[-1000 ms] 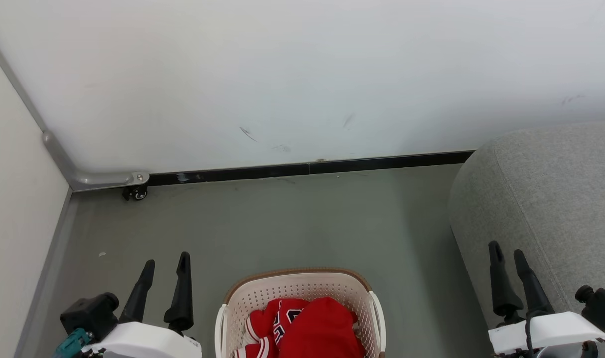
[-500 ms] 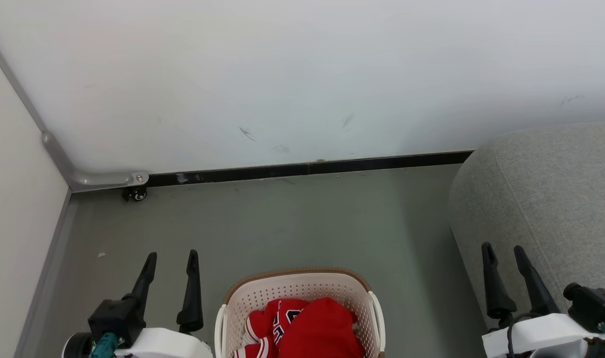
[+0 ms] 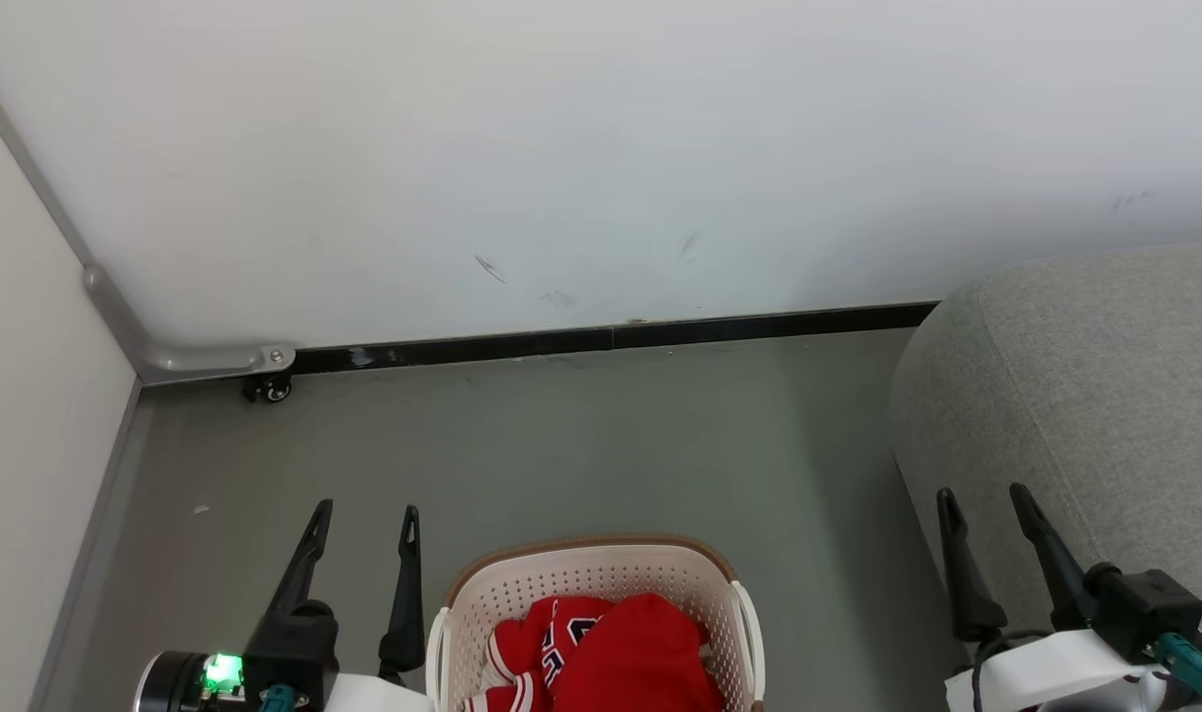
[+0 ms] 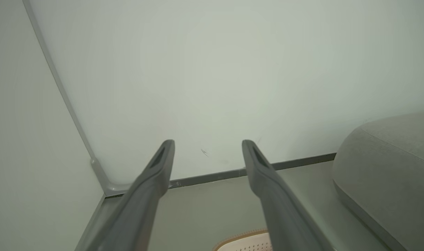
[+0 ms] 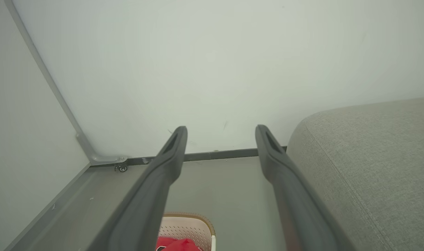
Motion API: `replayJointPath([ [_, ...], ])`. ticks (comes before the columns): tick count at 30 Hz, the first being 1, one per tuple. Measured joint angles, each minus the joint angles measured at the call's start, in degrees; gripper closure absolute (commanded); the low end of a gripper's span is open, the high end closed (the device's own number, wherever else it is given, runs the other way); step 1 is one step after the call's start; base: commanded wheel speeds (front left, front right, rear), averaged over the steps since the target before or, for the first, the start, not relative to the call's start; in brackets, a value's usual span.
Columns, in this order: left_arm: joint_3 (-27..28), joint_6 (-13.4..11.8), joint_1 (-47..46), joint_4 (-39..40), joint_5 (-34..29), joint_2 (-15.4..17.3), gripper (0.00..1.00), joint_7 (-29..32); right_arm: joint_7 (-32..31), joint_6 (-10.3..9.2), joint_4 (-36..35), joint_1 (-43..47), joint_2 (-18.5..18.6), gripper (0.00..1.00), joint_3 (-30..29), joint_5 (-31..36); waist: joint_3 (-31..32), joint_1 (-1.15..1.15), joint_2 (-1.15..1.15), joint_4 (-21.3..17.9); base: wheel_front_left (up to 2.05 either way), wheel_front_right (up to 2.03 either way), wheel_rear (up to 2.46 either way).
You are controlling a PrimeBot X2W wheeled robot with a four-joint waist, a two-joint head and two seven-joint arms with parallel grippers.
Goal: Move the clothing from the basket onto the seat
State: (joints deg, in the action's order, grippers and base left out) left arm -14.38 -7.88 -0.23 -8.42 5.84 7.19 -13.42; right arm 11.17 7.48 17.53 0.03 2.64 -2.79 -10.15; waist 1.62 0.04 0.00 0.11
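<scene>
Grey floor (image 3: 561, 435): the basket (image 3: 591, 547) sits between the left gripper (image 3: 366, 510) and right gripper (image 3: 982, 492), with the clothing (image 3: 631, 658) heaped inside, perhaps two pieces. Both sets of jaws are spread and empty. Nothing is lifted yet; next I dip one in, pinch fabric and carry it to the seat (image 3: 1085, 396).

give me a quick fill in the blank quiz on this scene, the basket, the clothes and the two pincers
1. The clothing in the basket is ____ in colour.
2. The seat stands on the robot's ____ side of the basket.
3. The left pincer and the right pincer are both ____, holding nothing.
Missing words: red; right; open.
</scene>
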Motion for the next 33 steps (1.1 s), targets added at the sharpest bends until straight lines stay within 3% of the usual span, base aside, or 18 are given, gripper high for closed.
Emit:
replayJointPath([
  [6, -0.35, -0.69, 0.00, -0.64, -3.53, -0.07, 0.00, -0.75, 0.54, 0.00, 0.25, 0.00, -0.14, 0.00, 0.05, 3.05, 0.05, -0.01, 0.00, -0.04, 0.00, 0.00, 0.00],
  [33, 1.34, -0.70, 0.03, -3.36, -2.45, -0.43, 0.00, -0.80, 0.62, 0.00, 1.16, 0.00, -0.18, 0.00, 0.99, 1.51, 0.11, -0.01, 0.00, -0.08, 0.00, 0.00, 0.00],
])
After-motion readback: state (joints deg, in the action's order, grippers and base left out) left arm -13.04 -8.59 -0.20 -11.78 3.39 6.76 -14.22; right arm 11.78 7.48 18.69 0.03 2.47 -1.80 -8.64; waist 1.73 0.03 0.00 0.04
